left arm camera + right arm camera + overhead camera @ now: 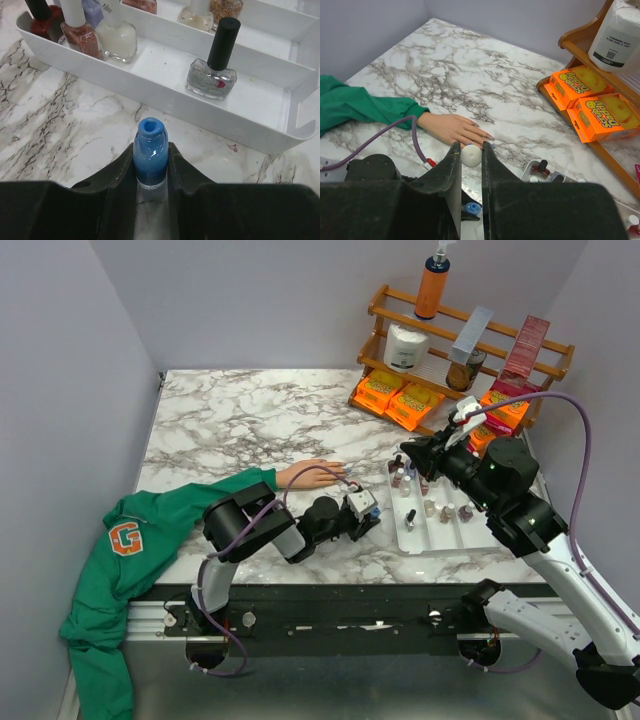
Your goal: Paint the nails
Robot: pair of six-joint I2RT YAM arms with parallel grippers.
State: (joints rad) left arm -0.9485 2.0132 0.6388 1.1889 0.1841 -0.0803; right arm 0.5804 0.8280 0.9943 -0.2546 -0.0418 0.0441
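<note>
The nails sit at the tips of the hand, which lies flat on the marble surface just left of the tray and points toward it. Only my right wrist camera lets me make them out, a couple of them darkish against the peach skin. From the top camera they are too small to judge. The green sleeve runs from the hand away from the tray and spills over the surface's near edge.

Between hand and tray, my left fingers pinch a small blue bottle by its body, upright, its neck uncapped. The left wrist camera shows me that open mouth plainly, while from above the bottle is barely a speck. My right fingers are clamped on a round white cap, and that camera catches the bottle's mouth low in its picture, under the cap. Whether a brush hangs from the cap I cannot tell.

The tray is white, split into long compartments. The one nearest the blue bottle holds a silver-glitter bottle with a black cap, standing apart from a cluster at the other end: a milky bottle, a pink-glitter one and a dark red one. The next compartment holds a gold-glitter bottle and a clear one.

Beyond the tray stands a wooden rack with orange boxes, a white tub and an orange pump bottle.
</note>
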